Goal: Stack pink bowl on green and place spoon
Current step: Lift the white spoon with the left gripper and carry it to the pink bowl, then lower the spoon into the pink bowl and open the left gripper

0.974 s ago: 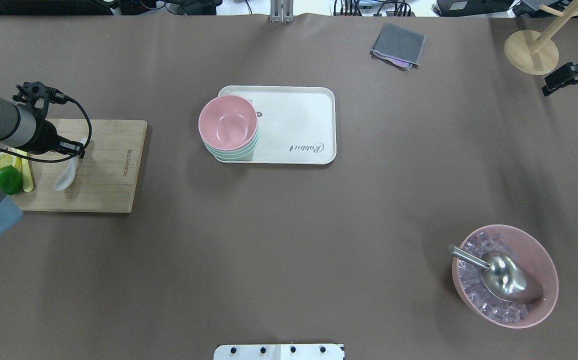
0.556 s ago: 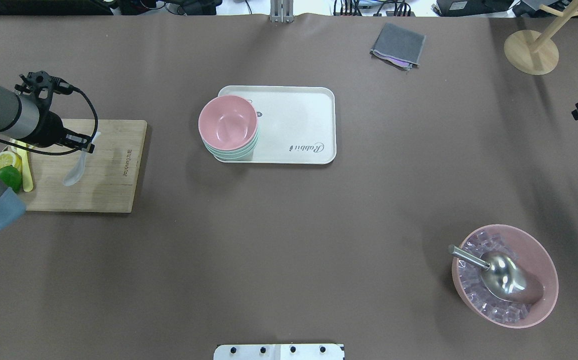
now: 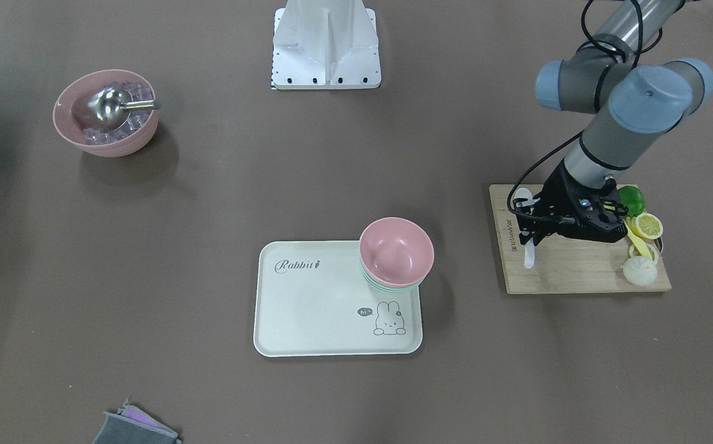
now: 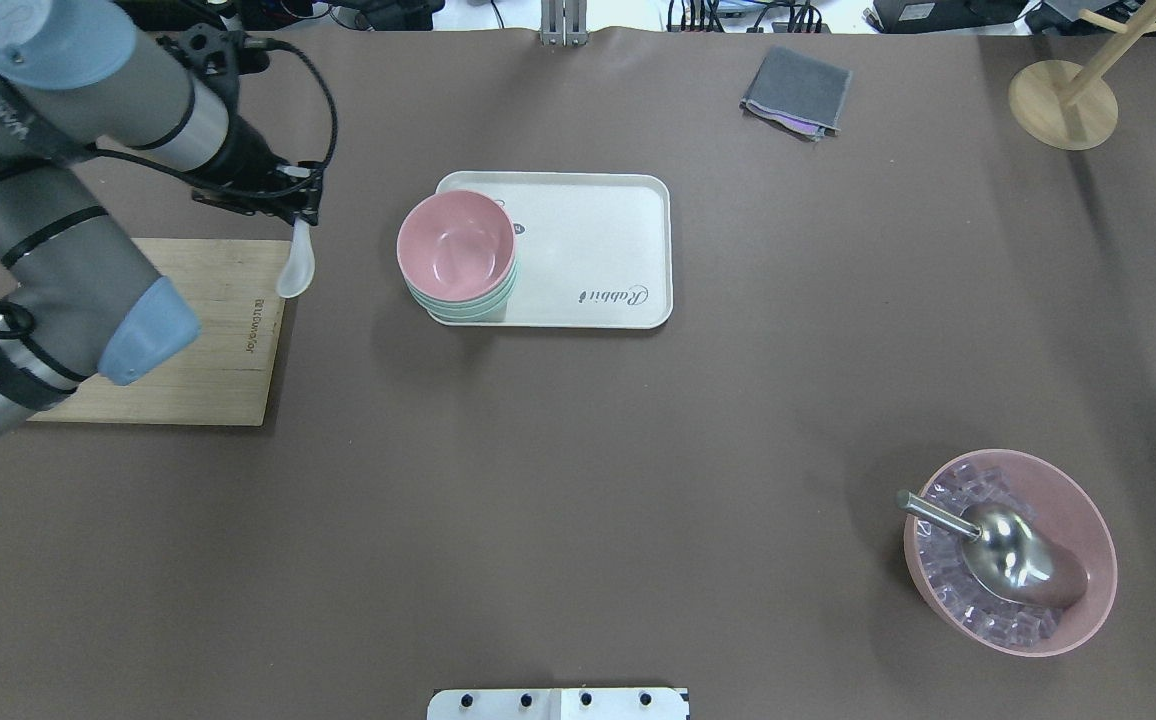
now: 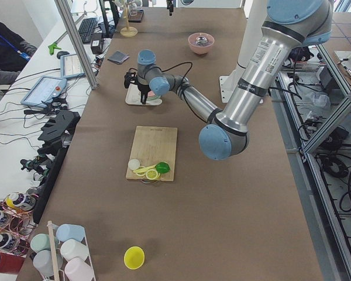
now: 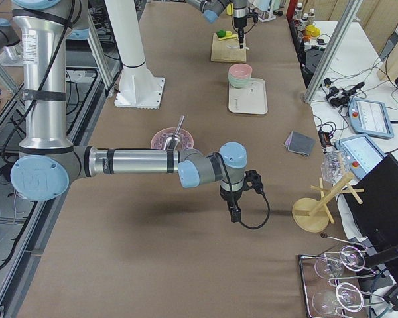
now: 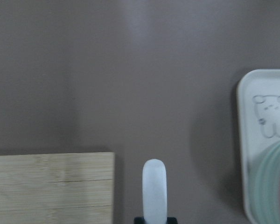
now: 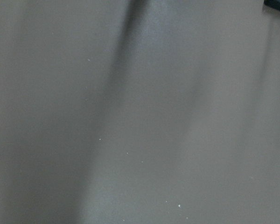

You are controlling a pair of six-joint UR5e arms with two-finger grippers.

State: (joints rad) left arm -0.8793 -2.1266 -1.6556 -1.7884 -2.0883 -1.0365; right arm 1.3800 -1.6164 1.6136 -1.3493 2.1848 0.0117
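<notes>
One gap matters here. The spoon (image 4: 295, 268), its handle pinched in the closed left tool (image 4: 304, 210), hangs over the surface (image 4: 558, 480) between the board (image 4: 228, 390) and the tray (image 4: 598, 230). The pink bowl (image 4: 456, 243) sits nested on the green bowl (image 4: 463, 312) at the tray's left end, near the tool on the robot's left but apart from it. The spoon's long axis runs across the tool, scoop and handle out on opposite sides (judging by the top view). The left arm reaches forward, wrist angled down, and is much the nearer. The right tool (image 6: 234, 213) hangs well apart; I cannot tell whether it is open.
</notes>
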